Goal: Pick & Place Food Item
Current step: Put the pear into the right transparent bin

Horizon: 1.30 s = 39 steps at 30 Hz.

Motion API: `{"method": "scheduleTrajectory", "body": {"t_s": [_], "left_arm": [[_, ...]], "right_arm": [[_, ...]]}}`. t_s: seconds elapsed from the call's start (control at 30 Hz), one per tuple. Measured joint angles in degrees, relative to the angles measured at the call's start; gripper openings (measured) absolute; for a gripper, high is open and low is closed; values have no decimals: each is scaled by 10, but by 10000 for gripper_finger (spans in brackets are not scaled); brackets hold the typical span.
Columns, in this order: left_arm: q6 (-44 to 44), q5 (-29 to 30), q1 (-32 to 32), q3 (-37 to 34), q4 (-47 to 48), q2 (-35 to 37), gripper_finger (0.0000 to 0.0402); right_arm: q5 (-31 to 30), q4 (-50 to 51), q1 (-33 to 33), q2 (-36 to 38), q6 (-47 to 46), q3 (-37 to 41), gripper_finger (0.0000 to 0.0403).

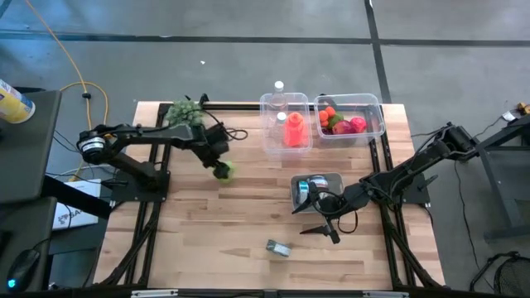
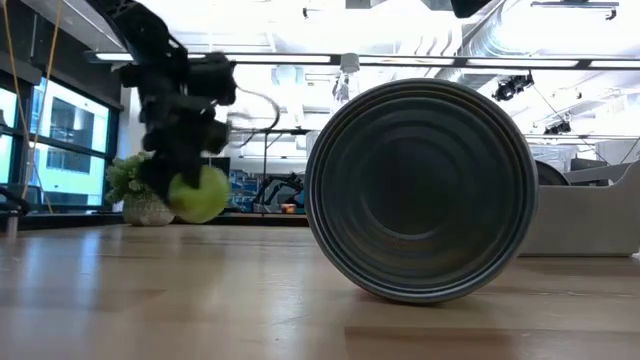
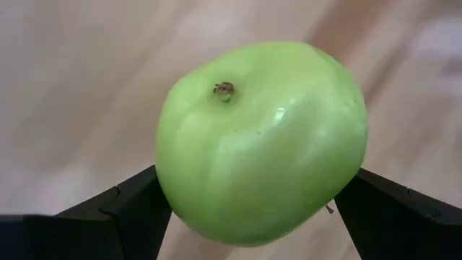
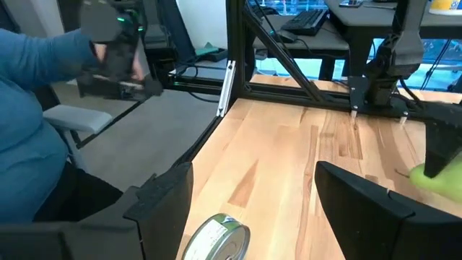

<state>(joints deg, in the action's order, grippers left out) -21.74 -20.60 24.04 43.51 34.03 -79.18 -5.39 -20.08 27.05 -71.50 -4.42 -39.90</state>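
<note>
Bare table [image 1: 207,223] ahead; only a can [image 1: 278,248] and containers [image 1: 286,124] obstruct.

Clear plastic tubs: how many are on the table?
2, side by side at the table's far edge: one holding an orange item and a bottle, the other holding red and green food. None seems hidden.

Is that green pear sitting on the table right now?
No, in the low view the green pear hangs clear of the wooden table, clamped in the left gripper.
</note>
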Motion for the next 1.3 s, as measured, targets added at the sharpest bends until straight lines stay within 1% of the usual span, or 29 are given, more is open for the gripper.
{"method": "scheduleTrajectory", "body": {"t_s": [0.07,0.2,0.27,0.33,0.37,0.43,0.53,0.6,0.67,0.7,0.77,0.87,1.03,1.13,1.2,1.3], "left_arm": [[-7,-23,-25,0,-49,0,328],[7,-122,-61,0,-143,0,328],[-6,-148,-73,0,-196,0,328],[-19,-166,-91,0,-256,0,328],[-32,-173,-101,0,-293,0,328],[-56,-187,-123,0,-368,-2,328],[-82,-187,-158,0,-469,-2,328],[-96,-185,-179,0,-524,-2,328],[-108,-182,-200,0,-572,-2,328],[-111,-181,-210,0,-591,-2,328],[-112,-174,-229,1,-618,-2,328],[-113,-166,-252,1,-645,-2,328],[-107,-120,-273,1,-648,-4,328],[-107,-98,-274,1,-662,-11,328],[-109,-88,-274,1,-678,-19,328],[-111,-61,-274,1,-699,-31,328]], "right_arm": [[0,1,0,0,-5,0,280],[-2,30,0,0,-5,0,280],[-4,51,0,-2,-5,0,280],[8,52,0,-12,-5,0,280],[25,46,0,-20,-5,0,280],[72,27,3,-37,-6,0,280],[141,-39,8,-69,-5,0,280],[155,-71,14,-88,-1,0,280],[149,-107,17,-103,28,0,280],[132,-117,18,-105,55,0,280],[77,-125,27,-105,106,0,280],[-37,-139,44,-105,197,0,280],[-186,-188,81,-105,422,0,280],[-240,-213,89,-105,501,0,280],[-264,-214,90,-106,526,-5,280],[-303,-218,90,-135,560,-24,280]]}}
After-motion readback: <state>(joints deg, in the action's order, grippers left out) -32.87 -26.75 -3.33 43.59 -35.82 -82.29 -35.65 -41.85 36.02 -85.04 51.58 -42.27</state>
